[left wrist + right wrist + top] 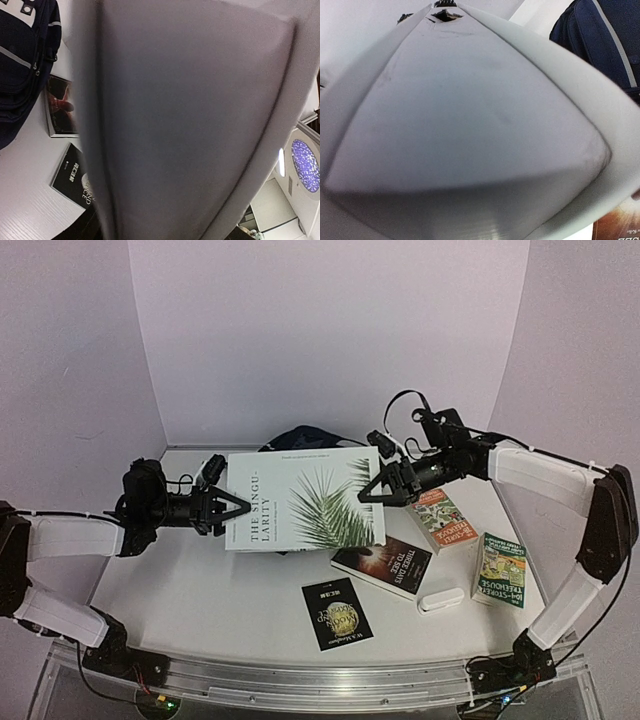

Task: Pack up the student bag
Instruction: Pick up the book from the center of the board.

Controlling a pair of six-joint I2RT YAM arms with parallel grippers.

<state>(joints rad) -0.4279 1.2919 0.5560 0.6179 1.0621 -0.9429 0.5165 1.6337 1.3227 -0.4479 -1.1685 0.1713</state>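
White book (300, 498) with green palm-leaf print, navy student bag (20, 55) with thin white stripe

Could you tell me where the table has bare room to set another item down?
The near-left table is bare, bordered by the left arm, the white book and the black booklet. The right half is crowded with books and a white case.

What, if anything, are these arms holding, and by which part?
The large white book. The right tool clamps its right edge. The left tool clamps the left, spine edge.
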